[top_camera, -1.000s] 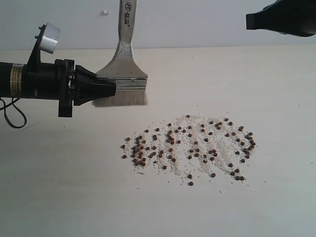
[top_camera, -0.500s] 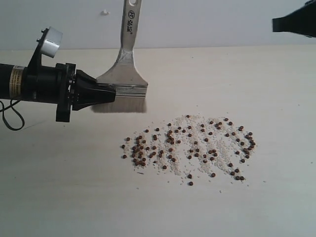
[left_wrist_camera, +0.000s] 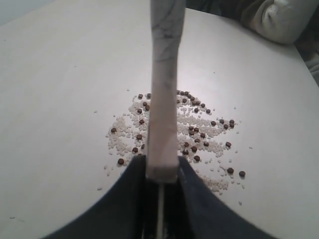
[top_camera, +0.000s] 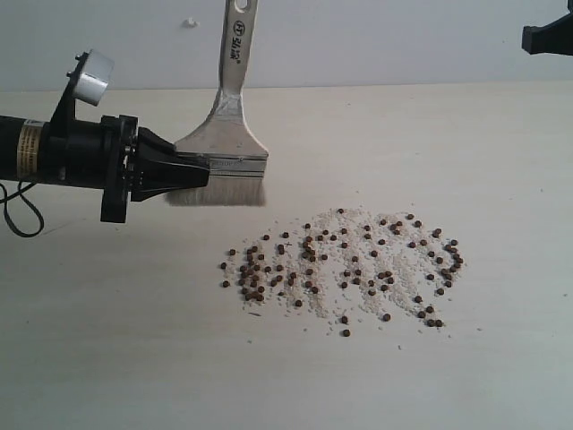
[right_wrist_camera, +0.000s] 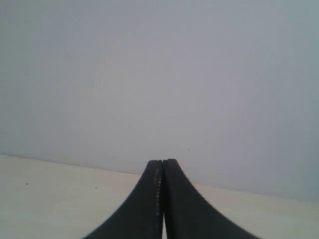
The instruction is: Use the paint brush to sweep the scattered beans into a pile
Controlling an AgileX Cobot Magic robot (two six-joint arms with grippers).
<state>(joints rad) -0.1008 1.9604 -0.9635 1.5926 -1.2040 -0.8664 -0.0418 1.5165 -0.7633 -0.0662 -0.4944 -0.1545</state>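
The paint brush (top_camera: 226, 134) stands upright, handle up and off-white bristles down, well above the table at the back left of the beans (top_camera: 345, 269). My left gripper (top_camera: 202, 170) is shut on its silver ferrule from the left; in the left wrist view the brush (left_wrist_camera: 164, 99) rises between my left gripper (left_wrist_camera: 162, 172) fingers. The reddish-brown beans (left_wrist_camera: 184, 129) lie scattered among white crumbs in a wide patch at mid-table. My right gripper (right_wrist_camera: 163, 164) is shut and empty, raised at the far upper right (top_camera: 548, 38), facing the wall.
The pale table (top_camera: 134, 358) stretches around the patch, with a grey wall (top_camera: 403, 36) behind it. A black cable (top_camera: 22, 210) loops under the left arm at the left edge.
The right gripper has withdrawn to the right, almost out of the exterior view. The brush has dropped slightly and its handle tilted a little right; the beans have not moved.
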